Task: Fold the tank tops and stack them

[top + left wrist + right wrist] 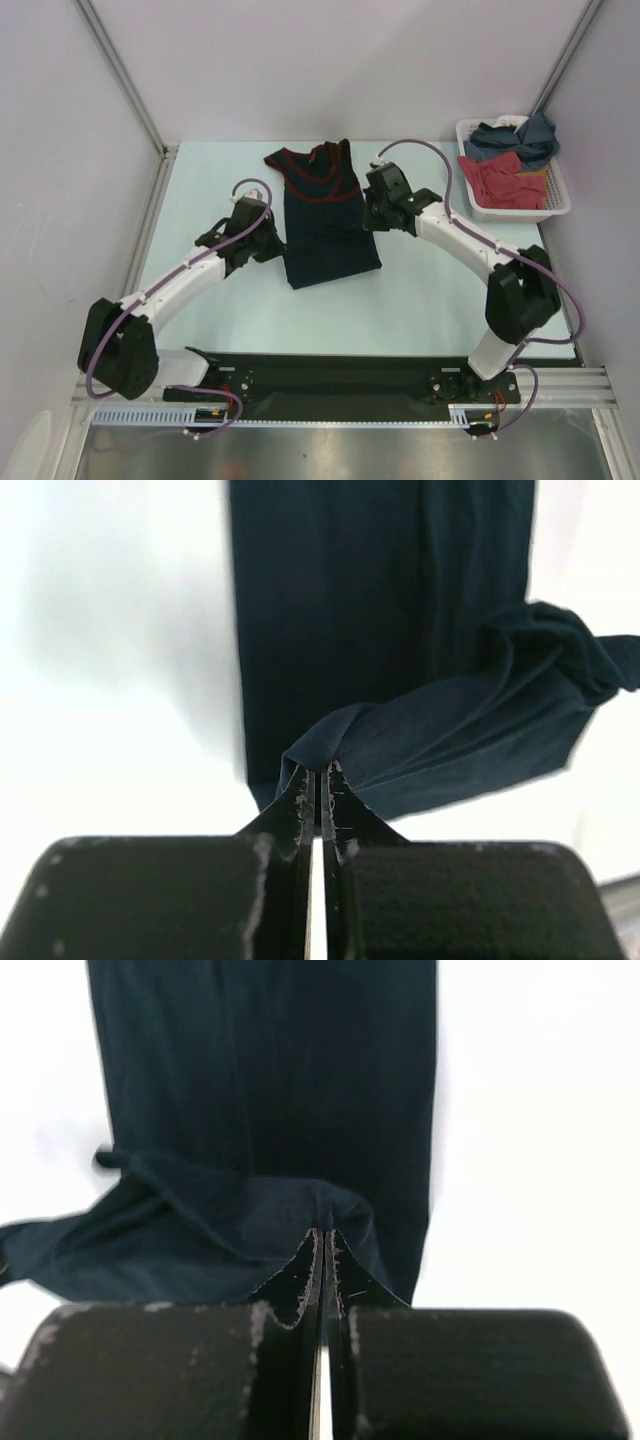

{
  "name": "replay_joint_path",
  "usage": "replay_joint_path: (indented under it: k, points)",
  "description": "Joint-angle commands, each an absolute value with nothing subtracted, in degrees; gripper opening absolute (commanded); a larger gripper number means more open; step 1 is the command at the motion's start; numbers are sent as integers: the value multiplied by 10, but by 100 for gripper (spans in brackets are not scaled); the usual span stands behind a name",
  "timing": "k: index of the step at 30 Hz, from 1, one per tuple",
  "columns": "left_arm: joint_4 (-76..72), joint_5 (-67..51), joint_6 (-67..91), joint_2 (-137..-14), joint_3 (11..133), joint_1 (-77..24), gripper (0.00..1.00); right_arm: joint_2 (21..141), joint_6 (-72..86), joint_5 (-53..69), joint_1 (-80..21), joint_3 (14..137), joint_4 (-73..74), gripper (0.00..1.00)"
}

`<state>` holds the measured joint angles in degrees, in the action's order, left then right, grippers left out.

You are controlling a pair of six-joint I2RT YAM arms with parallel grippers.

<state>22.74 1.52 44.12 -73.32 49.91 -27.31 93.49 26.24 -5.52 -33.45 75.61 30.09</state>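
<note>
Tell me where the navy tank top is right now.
Top view: the navy tank top lies centrally, left of the basket, its side edges pinched by the left end effector and right end effector.

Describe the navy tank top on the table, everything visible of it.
The navy tank top is soft, thin-looking dark cloth with reddish trim at the neck and armholes. Its upper part lies on the table and its lower part is lifted off it, neck toward the far edge, hem toward the arms. The left tool and right tool are each shut on a side edge about halfway down, with a small puckered fold raised at each pinch.
</note>
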Motion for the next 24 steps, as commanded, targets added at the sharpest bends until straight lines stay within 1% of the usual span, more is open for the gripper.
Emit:
replay_joint_path:
  k: [1, 4, 10, 24]
  points:
    - [236, 50, 396, -766, 551, -251, 0, 992, 236, -55, -312, 823, 293, 0]
    - [215, 36, 389, -818, 572, -232, 0, 1040, 231, -62, -302, 872, 305, 0]
    - [207, 30, 378, -879, 624, -218, 0, 1084, 225, -57, -280, 906, 295, 0]
    - [205, 12, 372, -962, 699, -202, 0, 1131, 214, -33, -256, 983, 304, 0]
